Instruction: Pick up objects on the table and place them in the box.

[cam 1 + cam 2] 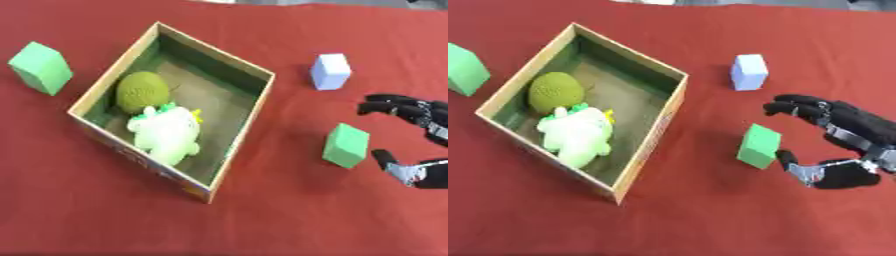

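Note:
An open cardboard box (255,111) stands left of centre on the red cloth. Inside lie a round olive-green ball (143,91) and a pale green plush toy (166,133). A small green block (759,146) stands on the cloth right of the box. My right hand (852,129) comes in from the right, just beside that block, open, with fingers spread above and thumb below; it does not touch the block. A pale blue block (749,72) stands further back. A larger green block (40,68) sits left of the box. My left hand is out of view.
The red cloth (262,215) covers the whole table. Its far edge shows along the top of the views.

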{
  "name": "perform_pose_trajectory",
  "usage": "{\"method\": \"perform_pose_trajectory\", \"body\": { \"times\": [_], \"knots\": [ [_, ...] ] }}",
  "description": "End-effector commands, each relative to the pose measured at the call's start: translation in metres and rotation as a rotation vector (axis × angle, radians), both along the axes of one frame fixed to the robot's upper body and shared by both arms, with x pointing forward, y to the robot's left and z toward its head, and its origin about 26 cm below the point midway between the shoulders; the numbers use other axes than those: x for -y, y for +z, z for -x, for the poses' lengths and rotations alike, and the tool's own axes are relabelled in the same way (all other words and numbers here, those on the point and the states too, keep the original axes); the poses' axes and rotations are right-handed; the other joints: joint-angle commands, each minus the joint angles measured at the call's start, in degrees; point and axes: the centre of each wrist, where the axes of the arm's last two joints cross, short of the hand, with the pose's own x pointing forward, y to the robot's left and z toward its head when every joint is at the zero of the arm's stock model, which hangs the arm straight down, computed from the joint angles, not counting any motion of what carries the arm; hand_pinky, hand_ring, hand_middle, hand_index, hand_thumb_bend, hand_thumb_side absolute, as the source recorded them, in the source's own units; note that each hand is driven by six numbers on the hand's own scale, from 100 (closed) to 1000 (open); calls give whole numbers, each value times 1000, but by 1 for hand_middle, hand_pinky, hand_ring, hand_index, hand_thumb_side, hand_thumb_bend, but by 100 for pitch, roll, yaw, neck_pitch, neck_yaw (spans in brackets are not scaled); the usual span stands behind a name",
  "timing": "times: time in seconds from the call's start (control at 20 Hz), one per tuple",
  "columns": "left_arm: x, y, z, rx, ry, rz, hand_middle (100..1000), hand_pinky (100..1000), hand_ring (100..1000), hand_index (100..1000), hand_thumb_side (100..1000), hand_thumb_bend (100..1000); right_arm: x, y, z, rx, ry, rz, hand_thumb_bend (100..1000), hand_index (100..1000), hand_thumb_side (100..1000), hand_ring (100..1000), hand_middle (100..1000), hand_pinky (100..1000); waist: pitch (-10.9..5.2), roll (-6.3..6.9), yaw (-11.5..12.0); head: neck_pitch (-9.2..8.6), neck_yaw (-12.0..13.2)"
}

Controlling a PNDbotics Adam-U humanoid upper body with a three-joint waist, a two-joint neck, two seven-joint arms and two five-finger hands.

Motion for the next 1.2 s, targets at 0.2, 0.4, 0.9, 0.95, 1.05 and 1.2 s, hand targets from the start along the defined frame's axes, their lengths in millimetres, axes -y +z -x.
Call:
{"method": "perform_pose_trajectory", "body": {
  "times": [0.2, 0.4, 0.9, 0.95, 1.05, 1.2],
  "knots": [
    [1, 7, 2, 19, -11, -13, 800, 857, 915, 890, 716, 100, -6, 8, -2, -2, -24, 3, 100, 1000, 426, 1000, 841, 1000, -109, -70, -1, 43, -24],
    [1, 7, 2, 18, -12, -12, 800, 857, 915, 890, 715, 100, -7, 9, -4, 11, -65, -1, 100, 1000, 507, 1000, 845, 1000, -105, -73, 3, 34, -22],
    [2, 7, 2, 16, -14, -11, 801, 858, 917, 889, 717, 100, -12, 0, -4, -6, -110, 65, 100, 1000, 640, 1000, 856, 1000, -67, -68, 14, 27, -33],
    [2, 7, 2, 15, -14, -11, 801, 858, 917, 889, 717, 100, -12, -1, -5, -10, -115, 69, 100, 1000, 632, 1000, 857, 1000, -64, -66, 16, 27, -36],
    [2, 7, 2, 16, -14, -10, 801, 858, 918, 890, 717, 100, -11, -5, -6, -20, -122, 77, 100, 1000, 522, 1000, 857, 1000, -58, -60, 20, 28, -42],
    [3, 7, 1, 15, -16, -9, 802, 858, 918, 890, 717, 100, -11, -8, -8, -32, -127, 82, 100, 1000, 228, 1000, 857, 1000, -48, -51, 22, 26, -49]
  ]
}}
